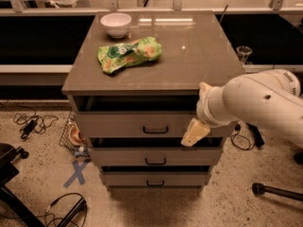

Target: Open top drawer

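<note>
The top drawer (123, 125) is the uppermost of three grey-brown drawer fronts in the cabinet, with a small dark bar handle (155, 130) at its centre. A dark gap shows between its front and the cabinet top. My gripper (195, 132), cream-coloured at the end of a thick white arm (255, 103), hangs in front of the drawer's right part, to the right of the handle and about level with it. It is not touching the handle.
On the cabinet top (199, 56) lie a green snack bag (129, 54) and a white bowl (116, 23). Two lower drawers (155, 161) sit beneath. Cables (28, 123), a wire basket (71, 136), a blue tape cross (76, 172) and chair legs (274, 191) are on the floor.
</note>
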Robot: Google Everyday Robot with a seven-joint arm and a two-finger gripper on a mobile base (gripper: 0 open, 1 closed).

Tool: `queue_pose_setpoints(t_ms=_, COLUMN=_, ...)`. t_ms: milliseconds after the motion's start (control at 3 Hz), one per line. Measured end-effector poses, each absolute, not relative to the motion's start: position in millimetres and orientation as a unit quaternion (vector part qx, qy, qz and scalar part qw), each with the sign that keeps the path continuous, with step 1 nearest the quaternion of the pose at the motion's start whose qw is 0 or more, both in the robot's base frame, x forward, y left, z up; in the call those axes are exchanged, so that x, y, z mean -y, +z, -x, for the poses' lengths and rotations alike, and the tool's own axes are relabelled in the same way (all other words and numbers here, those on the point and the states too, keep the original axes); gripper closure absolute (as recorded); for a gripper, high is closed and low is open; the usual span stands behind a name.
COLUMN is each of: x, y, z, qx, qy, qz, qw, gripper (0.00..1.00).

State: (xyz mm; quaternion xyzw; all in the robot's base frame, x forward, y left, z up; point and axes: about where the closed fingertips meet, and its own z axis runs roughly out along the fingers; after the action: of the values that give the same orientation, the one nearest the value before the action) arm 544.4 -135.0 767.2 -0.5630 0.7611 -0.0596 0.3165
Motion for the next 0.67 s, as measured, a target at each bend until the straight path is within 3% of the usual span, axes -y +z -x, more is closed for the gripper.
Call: queue_pose_setpoints(t_ms=667, x=135.4, y=741.5, z=-540.5, qx=-0.759, qy=-0.053, qz=0.579, qw=0.294, gripper=0.00)
